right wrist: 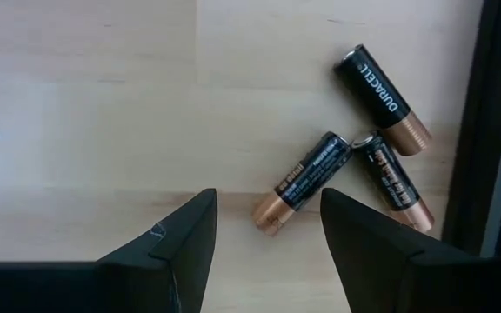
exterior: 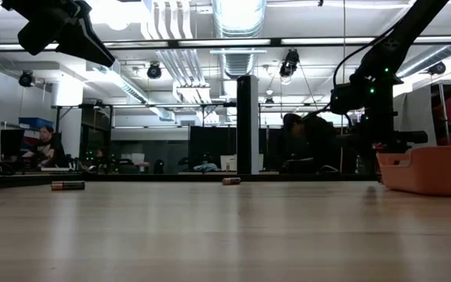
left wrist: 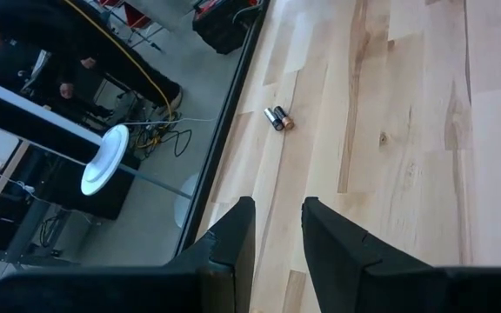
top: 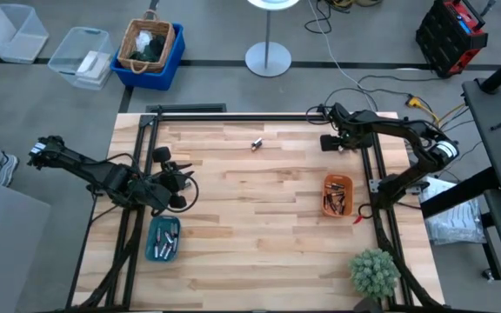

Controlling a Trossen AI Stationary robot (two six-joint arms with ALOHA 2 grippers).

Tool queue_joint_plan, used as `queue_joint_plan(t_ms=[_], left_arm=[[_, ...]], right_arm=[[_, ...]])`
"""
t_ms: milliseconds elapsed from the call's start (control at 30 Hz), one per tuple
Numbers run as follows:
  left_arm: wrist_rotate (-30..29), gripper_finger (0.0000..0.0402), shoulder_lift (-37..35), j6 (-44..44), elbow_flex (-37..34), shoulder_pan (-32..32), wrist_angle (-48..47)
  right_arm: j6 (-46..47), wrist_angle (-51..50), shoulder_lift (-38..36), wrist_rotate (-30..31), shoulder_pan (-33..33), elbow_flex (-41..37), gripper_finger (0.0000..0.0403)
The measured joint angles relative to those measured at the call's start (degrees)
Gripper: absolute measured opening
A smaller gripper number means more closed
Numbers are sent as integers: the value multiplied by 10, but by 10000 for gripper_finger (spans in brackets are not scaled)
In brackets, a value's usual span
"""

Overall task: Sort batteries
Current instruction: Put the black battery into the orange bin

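Observation:
Three black-and-copper batteries (right wrist: 368, 152) lie on the wood beside the black frame rail, at the table's far right. My right gripper (right wrist: 268, 226) hangs open above them, and the copper end of one battery (right wrist: 301, 184) shows between its fingertips. From above, that gripper (top: 327, 141) covers them. Two more batteries (top: 257, 144) lie together at the far middle of the table and also show ahead of my left gripper (left wrist: 278, 217) as a pair (left wrist: 278, 118). My left gripper (top: 181, 178) is open and holds nothing, just beyond the teal tray (top: 162, 239).
The teal tray at the near left and an orange tray (top: 337, 196) at the right each hold several batteries. A small green plant (top: 374, 271) stands at the near right corner. A lone battery (exterior: 67, 186) lies on the wood. Black frame rails (top: 377, 187) edge the table.

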Motion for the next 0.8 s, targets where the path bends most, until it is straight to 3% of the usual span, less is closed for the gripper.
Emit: queue_joint_plan(t_ms=[467,800], left_arm=[[0,77,0,0,0,0,0],[0,78,0,0,0,0,0]], right_arm=[[4,-3,19,33,13,2,196],[22,3,20,34,13,3,166]])
